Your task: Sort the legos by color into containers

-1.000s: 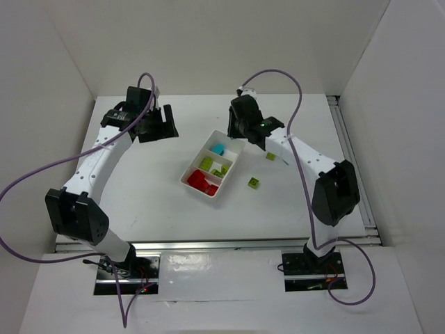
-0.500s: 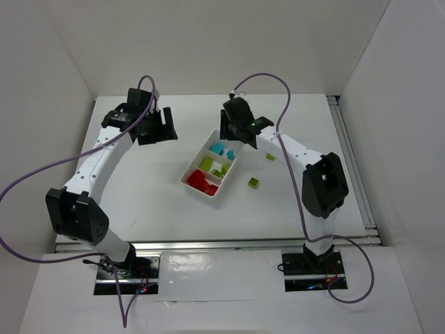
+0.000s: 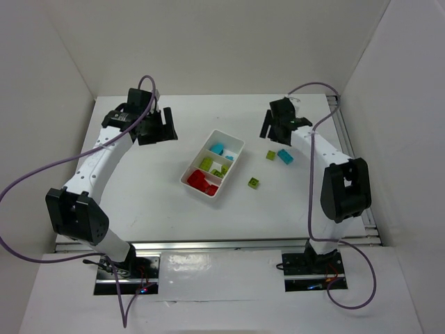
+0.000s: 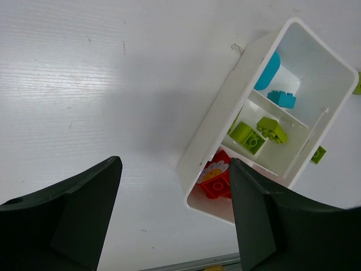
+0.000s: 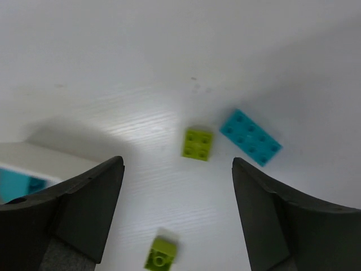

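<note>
Your right end effector (image 3: 273,131) hangs open and empty near a cyan brick (image 5: 251,137) and a green brick (image 5: 197,144), your left end effector (image 3: 160,132) equally agape left of the tray (image 4: 214,127).

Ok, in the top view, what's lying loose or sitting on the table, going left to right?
white tray → nearer yellow-green lego → farther yellow-green lego → cyan lego
</note>
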Controlling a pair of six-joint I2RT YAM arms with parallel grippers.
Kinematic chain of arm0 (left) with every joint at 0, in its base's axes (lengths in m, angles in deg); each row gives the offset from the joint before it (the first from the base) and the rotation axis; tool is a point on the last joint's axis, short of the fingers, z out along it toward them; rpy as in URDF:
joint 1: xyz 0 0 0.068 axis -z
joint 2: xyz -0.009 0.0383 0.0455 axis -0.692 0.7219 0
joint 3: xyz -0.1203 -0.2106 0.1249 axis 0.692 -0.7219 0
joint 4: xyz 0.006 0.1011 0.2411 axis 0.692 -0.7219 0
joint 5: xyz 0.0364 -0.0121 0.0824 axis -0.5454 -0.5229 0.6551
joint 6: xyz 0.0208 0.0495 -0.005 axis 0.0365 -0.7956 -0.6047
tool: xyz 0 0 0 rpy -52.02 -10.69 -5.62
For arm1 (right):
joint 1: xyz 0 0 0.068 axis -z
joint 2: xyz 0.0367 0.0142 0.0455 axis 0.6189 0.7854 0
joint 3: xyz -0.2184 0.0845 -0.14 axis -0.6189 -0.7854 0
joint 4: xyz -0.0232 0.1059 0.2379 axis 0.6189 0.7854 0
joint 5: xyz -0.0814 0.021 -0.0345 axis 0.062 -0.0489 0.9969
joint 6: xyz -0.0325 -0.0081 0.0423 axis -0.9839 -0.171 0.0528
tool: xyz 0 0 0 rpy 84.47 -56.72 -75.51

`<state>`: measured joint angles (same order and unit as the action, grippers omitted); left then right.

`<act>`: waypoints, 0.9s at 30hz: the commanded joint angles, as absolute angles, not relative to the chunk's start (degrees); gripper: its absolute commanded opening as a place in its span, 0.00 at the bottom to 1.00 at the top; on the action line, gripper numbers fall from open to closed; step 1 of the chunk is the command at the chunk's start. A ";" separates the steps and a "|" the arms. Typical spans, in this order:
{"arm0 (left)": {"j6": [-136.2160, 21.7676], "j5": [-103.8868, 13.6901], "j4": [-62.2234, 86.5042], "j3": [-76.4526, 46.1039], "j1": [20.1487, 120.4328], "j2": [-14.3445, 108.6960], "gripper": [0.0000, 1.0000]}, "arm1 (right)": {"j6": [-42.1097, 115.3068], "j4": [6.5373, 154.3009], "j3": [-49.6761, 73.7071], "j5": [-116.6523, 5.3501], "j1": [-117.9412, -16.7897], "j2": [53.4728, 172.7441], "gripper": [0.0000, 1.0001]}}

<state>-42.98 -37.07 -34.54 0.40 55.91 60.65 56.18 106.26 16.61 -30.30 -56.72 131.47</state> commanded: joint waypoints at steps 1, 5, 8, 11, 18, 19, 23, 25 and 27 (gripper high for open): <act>-42.88 -36.75 -34.17 -0.50 56.36 59.57 0.86 | 57.47 111.38 12.94 -28.76 -53.36 130.64 0.85; -42.88 -36.75 -34.17 -0.51 56.89 60.10 0.86 | 57.47 112.69 10.57 -27.62 -51.42 131.87 0.85; -42.88 -36.75 -34.17 0.11 57.41 60.10 0.86 | 56.07 113.92 10.56 -26.48 -49.93 133.10 0.85; -42.88 -36.75 -34.70 0.72 57.41 60.63 0.86 | 55.01 115.24 10.56 -25.16 -48.88 135.56 0.85; -42.88 -36.75 -34.70 2.30 57.41 61.77 0.86 | 50.71 114.02 11.26 -27.00 -47.12 141.01 0.88; -42.88 -36.75 -35.22 2.30 57.41 61.77 0.86 | 50.70 114.01 11.26 -27.00 -47.12 141.71 0.88; -42.88 -36.75 -35.75 3.45 57.41 62.30 0.86 | 48.25 110.42 11.87 -26.39 -45.98 143.30 0.89; -42.88 -36.75 -35.75 3.97 57.94 62.82 0.86 | 46.76 109.10 11.88 -25.69 -45.36 144.18 0.89; -42.88 -36.75 -35.75 4.50 57.94 62.82 0.86 | 45.96 106.91 13.02 -25.69 -43.87 145.23 0.87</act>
